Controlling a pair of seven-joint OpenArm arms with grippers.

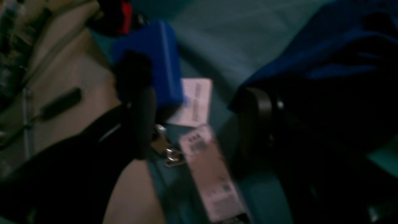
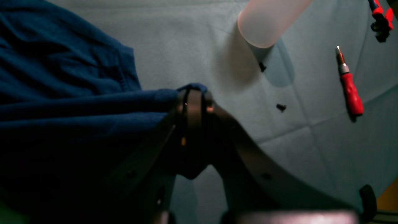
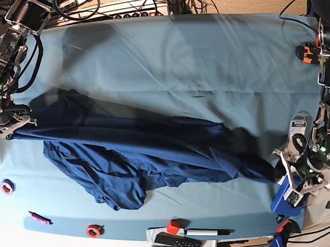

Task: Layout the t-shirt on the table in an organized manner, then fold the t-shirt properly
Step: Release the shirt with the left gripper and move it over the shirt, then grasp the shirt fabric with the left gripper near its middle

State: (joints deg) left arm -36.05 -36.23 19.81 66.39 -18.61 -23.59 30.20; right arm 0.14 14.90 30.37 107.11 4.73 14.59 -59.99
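The dark navy t-shirt lies stretched and wrinkled across the teal table, from the left edge to the front right. My right gripper is shut on its left end; the right wrist view shows the closed fingers pinching a fold of the t-shirt above the table. My left gripper is at the shirt's right end. In the blurred left wrist view the left gripper is partly open, and the t-shirt lies against the right finger.
A blue box and paper labels sit by the left gripper. A red screwdriver, a white cylinder and small black screws lie near the right gripper. Tape rings, a pink marker and a remote line the front edge.
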